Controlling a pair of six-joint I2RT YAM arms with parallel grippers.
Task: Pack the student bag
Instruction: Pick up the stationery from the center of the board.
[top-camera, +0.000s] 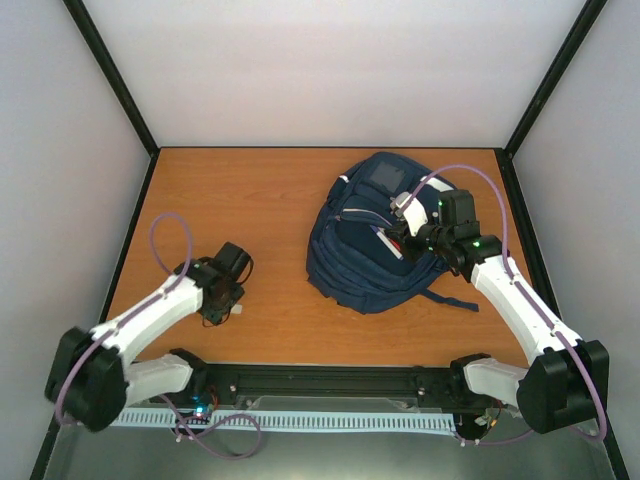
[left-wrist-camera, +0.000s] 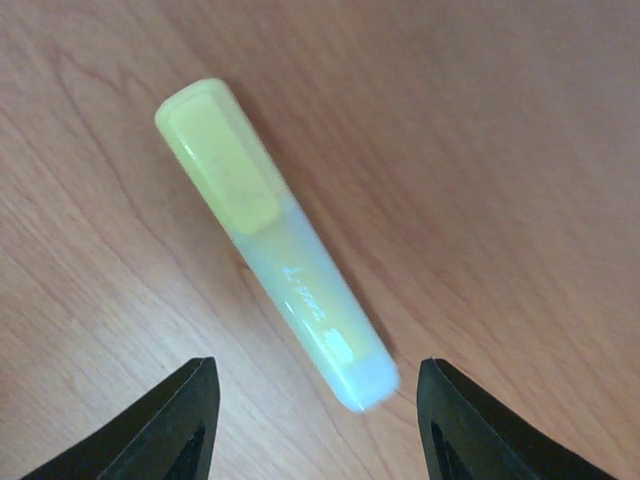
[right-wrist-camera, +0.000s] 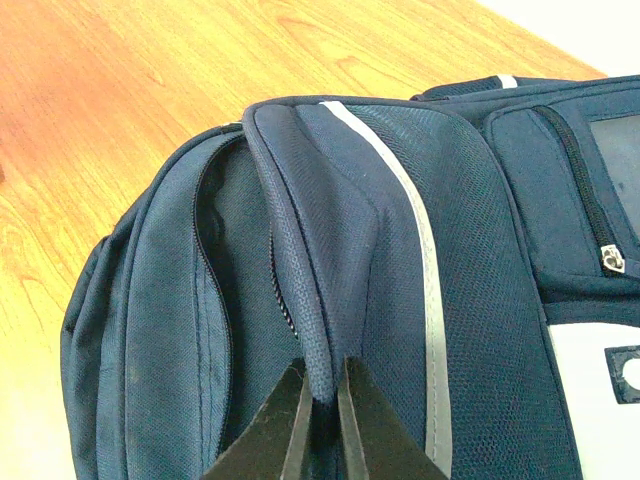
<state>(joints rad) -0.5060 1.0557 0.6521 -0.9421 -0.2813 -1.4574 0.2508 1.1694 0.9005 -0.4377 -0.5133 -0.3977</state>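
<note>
Top view: one backpack (top-camera: 370, 262), navy and the biggest thing here, lying flat on the right half of the wooden tabletop (top-camera: 250, 200), toward the far side. Two arms. The right gripper (top-camera: 402, 228) is down on top of the backpack. The left gripper (top-camera: 235, 308) is low over the near left of the tabletop, well apart from the backpack. Pale walls on three sides with black corner posts. Part of the backpack lies between the arms.

Left wrist view: one highlighter (left-wrist-camera: 275, 240), yellow cap and pale clear body, lying flat on the wood at a slant. The gripper is at a middling spread. Both black fingers (left-wrist-camera: 170, 425) are clear of the highlighter, and its near end sits in the gap between them.

Right wrist view: gripper narrow, pinching a raised fold of backpack fabric beside the open zipper (right-wrist-camera: 210, 250). The dark slot of the main pocket gapes left of the fold. A thin grey-white stripe (right-wrist-camera: 422, 260) runs right of the fold. On the right is a front pocket with a metal zip pull (right-wrist-camera: 612, 258), and below it a white patch (right-wrist-camera: 590, 370). Bare wood is on the far left.
</note>
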